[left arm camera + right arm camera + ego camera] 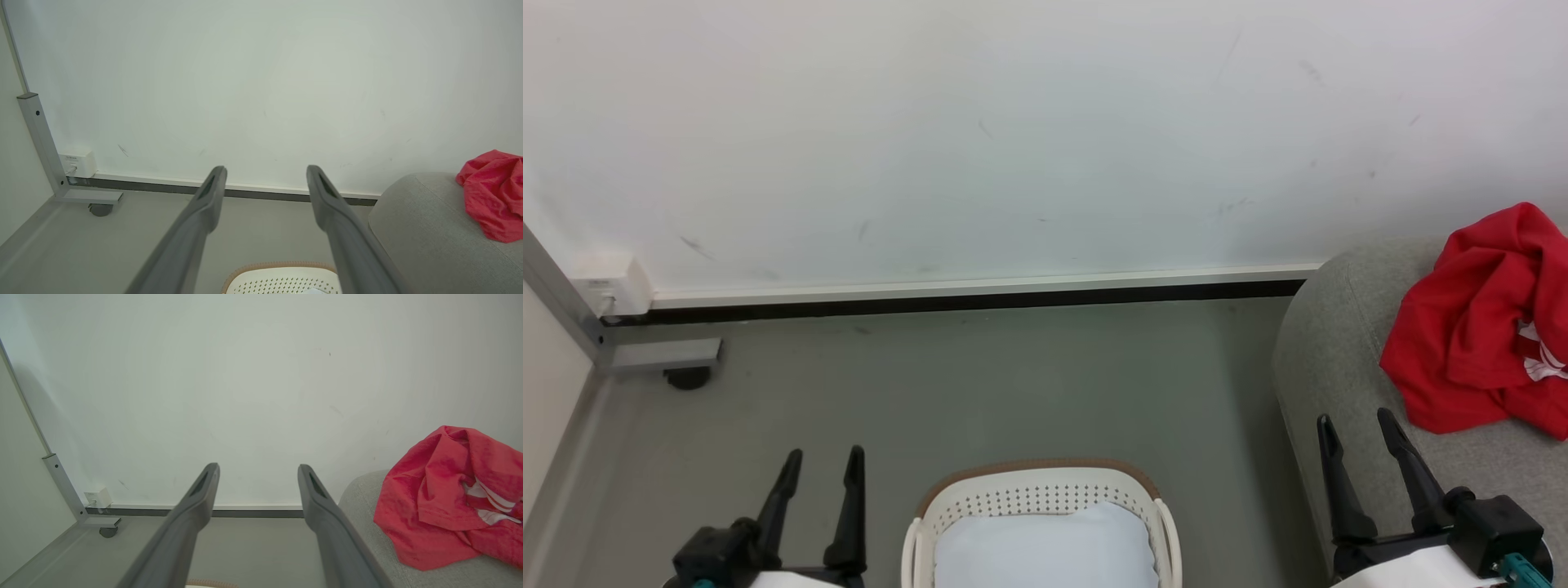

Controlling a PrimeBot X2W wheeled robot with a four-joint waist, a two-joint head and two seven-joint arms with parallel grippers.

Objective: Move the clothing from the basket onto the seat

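The red clothing (1478, 327) lies crumpled on the light grey seat (1331, 359) at the right, white stripes showing at its edge. The wrist views show the clothing (494, 192) (445, 498) on the seat (421, 228) (367, 498) too. The cream basket (1037, 490) with its brown rim stands on the floor at bottom centre, holding a pale blue-white fabric (1045, 547). My left gripper (822, 461) is open to the basket's left. My right gripper (1357, 425) is open over the seat's front edge, just short of the clothing. Nothing is between either pair of fingers.
A white wall with a dark baseboard (972, 298) closes the far side. A grey metal frame with a caster (686, 376) and a wall socket (609, 286) stand at the left corner. Grey floor (1013, 384) stretches between basket and wall.
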